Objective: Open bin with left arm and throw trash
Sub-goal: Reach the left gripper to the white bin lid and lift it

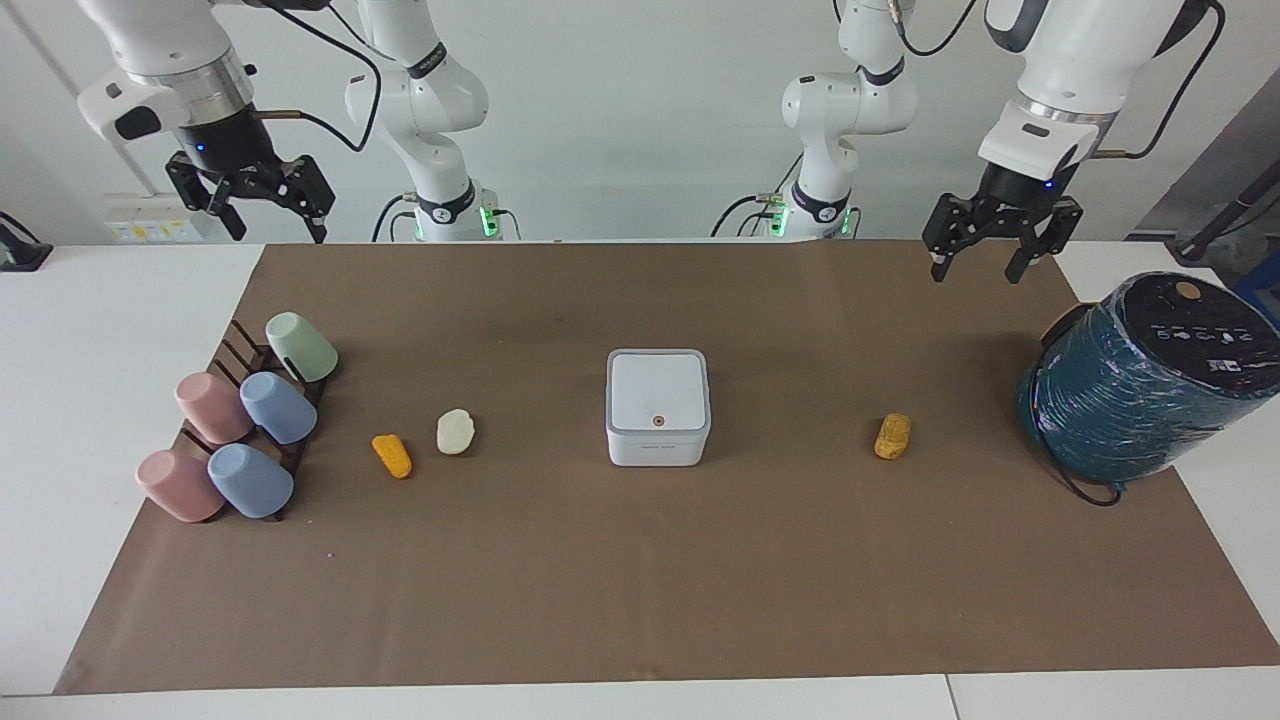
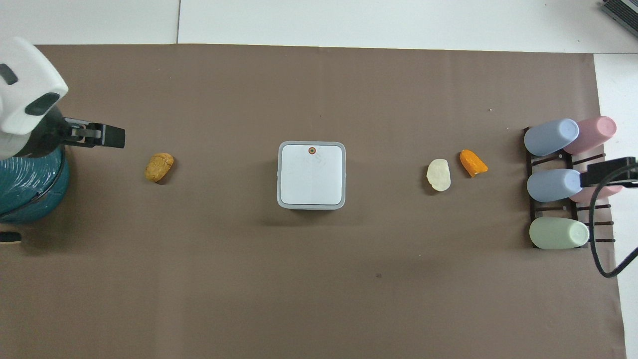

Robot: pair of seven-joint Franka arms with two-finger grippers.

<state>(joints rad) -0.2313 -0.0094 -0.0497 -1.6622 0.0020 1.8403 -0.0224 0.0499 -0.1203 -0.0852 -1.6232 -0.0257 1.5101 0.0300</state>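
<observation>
Bin point(image 1: 658, 405) shut, mid-surface, on brown paper point(image 1: 640, 560).
Cream lump point(image 1: 455, 432) and orange lump point(image 1: 392, 455) lie toward the right arm's end, yellow lump point(image 1: 892, 436) toward the left's. Left claw point(image 1: 983, 262) and right claw point(image 1: 270, 225) hang above, fingers apart, empty.

We see two white arms with rounded, glossy shells, their joints ringed by dark bands. The left arm point(image 1: 1060, 60) ends in a silver collar and a white angular wrist block, then a black gripper point(image 1: 977, 262) of slim linked bars; a small blue light shows on its black body. The right arm point(image 1: 165, 50) has the same silver ring, a white block with a dark oval window, a black cylinder with a blue light, and a black gripper point(image 1: 272, 228). Black cables loop along both arms. Green lights glow at the two white bases.
</observation>
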